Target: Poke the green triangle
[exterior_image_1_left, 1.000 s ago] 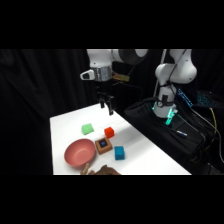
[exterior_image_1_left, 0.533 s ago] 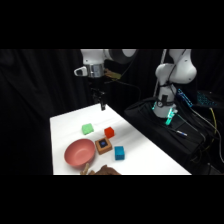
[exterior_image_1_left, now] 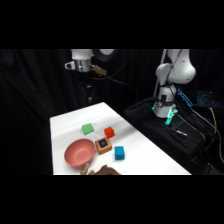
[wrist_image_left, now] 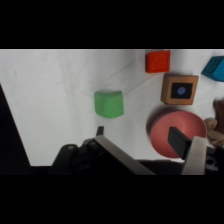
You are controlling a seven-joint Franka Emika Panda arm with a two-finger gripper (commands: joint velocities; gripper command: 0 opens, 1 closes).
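1. Side view: the white arm's hand (exterior_image_1_left: 89, 98) hangs high above the far end of the white counter (exterior_image_1_left: 145, 160). The small bright green block (exterior_image_1_left: 88, 129) lies on the counter well below it, untouched. Just beside it is a small red cube (exterior_image_1_left: 109, 132); nearer the camera are a brown block with a blue dot (exterior_image_1_left: 103, 145), a teal-blue cube (exterior_image_1_left: 119, 153) and a round pink bowl (exterior_image_1_left: 79, 153).

2. Wrist view: the green block (wrist_image_left: 108, 104) lies ahead of the hand (wrist_image_left: 137, 135), whose two fingers (wrist_image_left: 180, 140) stand apart, released, grasping nothing. The pink bowl (wrist_image_left: 167, 131) lies partly behind one finger.
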